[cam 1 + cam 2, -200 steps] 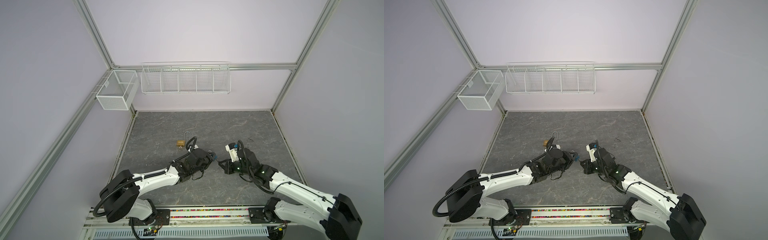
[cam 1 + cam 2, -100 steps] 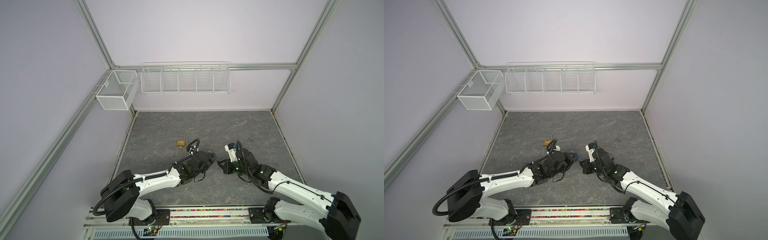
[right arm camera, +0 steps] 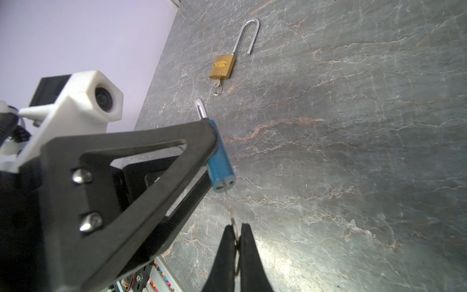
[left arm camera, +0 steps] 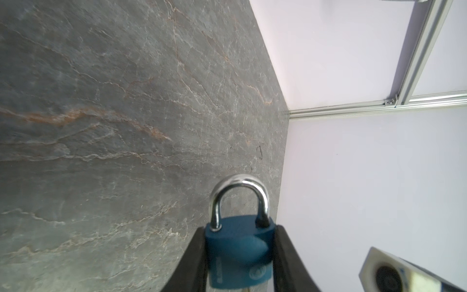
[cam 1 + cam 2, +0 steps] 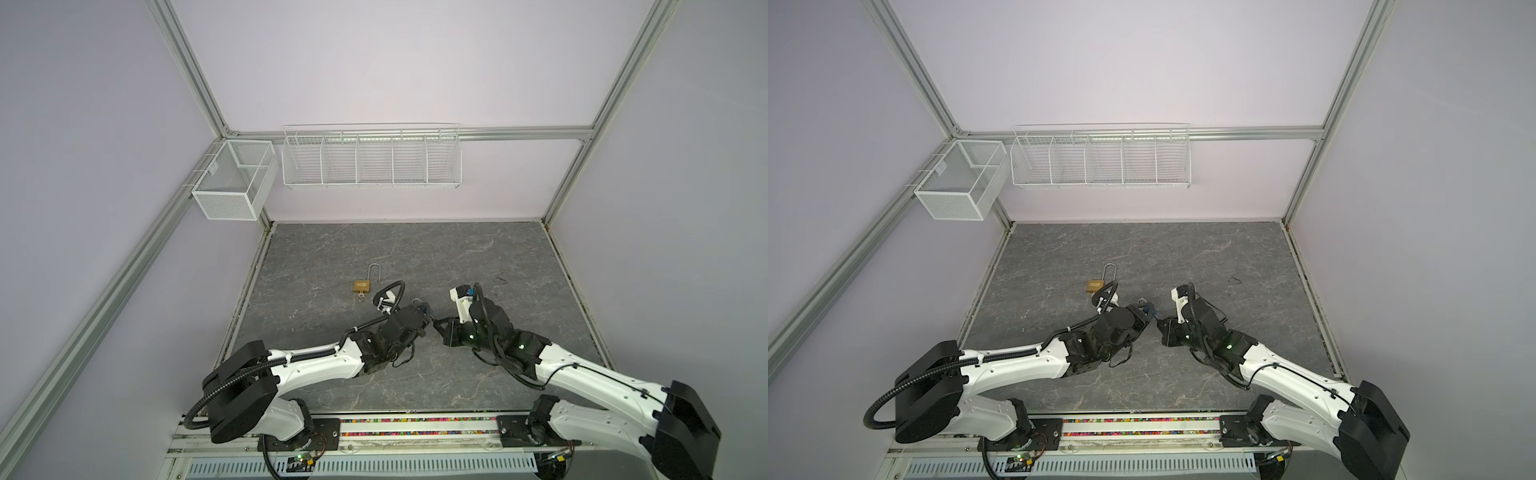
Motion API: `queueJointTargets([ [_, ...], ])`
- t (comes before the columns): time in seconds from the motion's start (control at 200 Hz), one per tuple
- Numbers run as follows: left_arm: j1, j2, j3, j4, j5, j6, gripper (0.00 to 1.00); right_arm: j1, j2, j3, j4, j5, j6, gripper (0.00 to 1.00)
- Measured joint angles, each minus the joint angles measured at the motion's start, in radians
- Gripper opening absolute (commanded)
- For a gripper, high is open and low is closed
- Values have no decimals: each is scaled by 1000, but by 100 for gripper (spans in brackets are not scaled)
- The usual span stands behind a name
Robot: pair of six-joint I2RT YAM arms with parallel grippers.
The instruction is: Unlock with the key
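My left gripper point(image 4: 239, 228) is shut on the body of a blue padlock point(image 4: 238, 247) and holds it well above the grey table near the middle. The padlock's steel shackle point(image 4: 240, 187) is seated in the body on both legs. In the right wrist view the blue padlock point(image 3: 219, 161) shows its underside, with a thin key point(image 3: 230, 209) standing in the keyhole. My right gripper point(image 3: 236, 227) is shut on the key's other end. In both top views the two grippers meet tip to tip, left gripper point(image 5: 424, 311) and right gripper point(image 5: 436, 326).
A brass padlock point(image 5: 362, 285) point(image 3: 222, 66) lies on the table behind the left gripper, its long shackle swung open and a small key with a ring in it. White wire baskets point(image 5: 370, 156) point(image 5: 232, 187) hang on the back and left walls. The walls close in the table point(image 5: 415, 249).
My left wrist has turned slightly with the blue padlock, and the right gripper has edged closer to it. Both grips are unchanged.
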Motion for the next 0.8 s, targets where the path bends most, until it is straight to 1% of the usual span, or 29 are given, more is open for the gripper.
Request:
queueJointTargets([
  [0.165,-4,0,0,28,-32,7,0,11,0,0,24,29,14,6],
  [0.38,-8,4,-2,48,-41,8,0,16,-2,2,21,53,15,6],
  [0.615,-24,4,-3,53,-71,30,0,16,5,55,-66,50,14,6],
  [0.8,-28,4,-21,72,-88,48,0,16,16,56,-67,35,16,6],
])
